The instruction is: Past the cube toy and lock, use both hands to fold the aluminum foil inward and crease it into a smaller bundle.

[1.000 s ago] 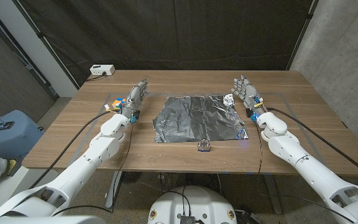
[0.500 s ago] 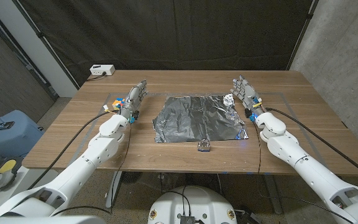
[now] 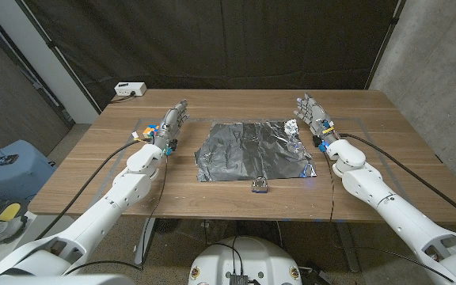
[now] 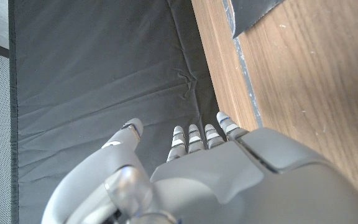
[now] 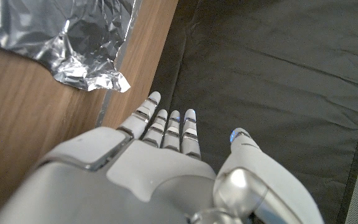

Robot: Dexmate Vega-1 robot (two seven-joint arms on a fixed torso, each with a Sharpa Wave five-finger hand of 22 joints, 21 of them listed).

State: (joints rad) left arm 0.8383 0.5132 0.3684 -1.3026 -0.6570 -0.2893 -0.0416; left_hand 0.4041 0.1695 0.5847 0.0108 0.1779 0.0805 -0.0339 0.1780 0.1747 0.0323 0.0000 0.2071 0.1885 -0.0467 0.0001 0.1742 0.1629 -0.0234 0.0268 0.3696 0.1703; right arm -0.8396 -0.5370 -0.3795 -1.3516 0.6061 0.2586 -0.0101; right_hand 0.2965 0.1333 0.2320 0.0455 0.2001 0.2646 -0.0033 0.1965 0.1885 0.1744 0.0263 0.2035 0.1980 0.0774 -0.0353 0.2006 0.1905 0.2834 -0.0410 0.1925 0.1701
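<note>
A crinkled sheet of aluminum foil (image 3: 253,150) lies spread on the middle of the wooden table (image 3: 386,150); its far right corner (image 5: 98,78) is crumpled upward. My left hand (image 3: 172,125) stands beside the foil's left edge, fingers straight and apart, holding nothing. My right hand (image 3: 313,119) stands by the foil's crumpled right corner, fingers extended, not touching it. A small metal lock (image 3: 260,186) sits at the foil's near edge. A colourful cube toy (image 3: 150,131) lies just left of my left hand, partly hidden by it.
A white box (image 3: 130,89) sits at the table's far left corner. Black curtain (image 3: 236,39) hangs behind the table. Faint tape lines mark a rectangle around the foil. A blue bin (image 3: 10,166) stands on the floor to the left.
My right hand has shifted slightly upward. The left hand and the foil have not moved.
</note>
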